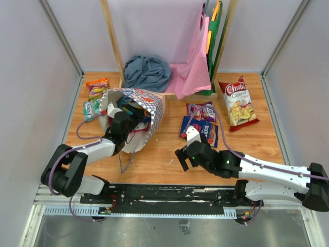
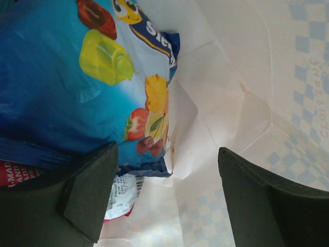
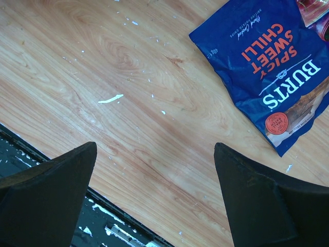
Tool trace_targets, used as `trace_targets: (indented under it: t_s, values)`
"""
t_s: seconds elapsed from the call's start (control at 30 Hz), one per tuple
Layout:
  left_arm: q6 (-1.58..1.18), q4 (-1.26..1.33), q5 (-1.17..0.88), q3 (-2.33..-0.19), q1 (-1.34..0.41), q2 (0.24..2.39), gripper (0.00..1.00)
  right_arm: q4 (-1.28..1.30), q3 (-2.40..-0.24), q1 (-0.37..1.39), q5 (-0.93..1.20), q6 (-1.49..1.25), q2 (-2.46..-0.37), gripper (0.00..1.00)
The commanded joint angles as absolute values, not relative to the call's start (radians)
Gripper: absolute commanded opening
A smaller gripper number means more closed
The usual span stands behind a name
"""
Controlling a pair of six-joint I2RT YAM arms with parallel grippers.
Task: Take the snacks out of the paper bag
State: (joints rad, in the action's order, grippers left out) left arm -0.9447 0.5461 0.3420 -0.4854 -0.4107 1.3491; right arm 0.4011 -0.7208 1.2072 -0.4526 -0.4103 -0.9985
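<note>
The paper bag (image 1: 149, 110) lies on its side at the left of the wooden table, mouth toward my left arm. My left gripper (image 1: 128, 119) reaches into it. Inside, my left gripper (image 2: 167, 198) is open, nothing between its fingers (image 2: 90, 198). A blue fruit-print snack packet (image 2: 67, 98) lies beside the left finger, over a white-and-magenta packet (image 2: 121, 198). My right gripper (image 1: 189, 157) (image 3: 154, 185) hangs open over bare wood. Outside the bag lie the Chuds bag (image 1: 236, 102), a dark blue bag (image 1: 199, 131) (image 3: 267, 67), a magenta packet (image 1: 203, 110) and small packets (image 1: 96, 86).
A grey-blue cloth (image 1: 148, 72) and pink (image 1: 193, 72) and green (image 1: 213, 46) cloth bags sit by the wooden frame (image 1: 113, 41) at the back. Walls close both sides. A black rail (image 1: 169, 193) runs along the near edge.
</note>
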Motion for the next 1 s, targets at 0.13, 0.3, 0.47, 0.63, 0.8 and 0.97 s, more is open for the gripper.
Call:
trace_targets:
  t_s: [0.13, 0.3, 0.47, 0.63, 0.8, 0.97]
  values:
    - [-1.071, 0.454, 0.349, -0.500, -0.399, 1.339, 0.81, 0.406, -0.703, 1.192, -0.474, -0.398, -0.975, 0.98]
    - [-1.103, 0.350, 0.333, -0.504, -0.401, 1.243, 0.81, 0.389, -0.696, 1.192, -0.469, -0.395, -0.988, 0.98]
    - [-1.138, 0.260, 0.337, -0.474, -0.402, 1.174, 0.81, 0.369, -0.704, 1.192, -0.457, -0.393, -1.012, 0.98]
    - [-1.144, 0.259, 0.357, -0.442, -0.402, 1.159, 0.81, 0.369, -0.705, 1.192, -0.456, -0.394, -1.012, 0.98]
    - [-1.146, 0.251, 0.371, -0.467, -0.400, 1.209, 0.79, 0.377, -0.697, 1.192, -0.461, -0.396, -0.990, 0.98]
    - [-1.149, 0.296, 0.380, -0.471, -0.401, 1.261, 0.69, 0.380, -0.694, 1.192, -0.466, -0.399, -0.987, 0.98]
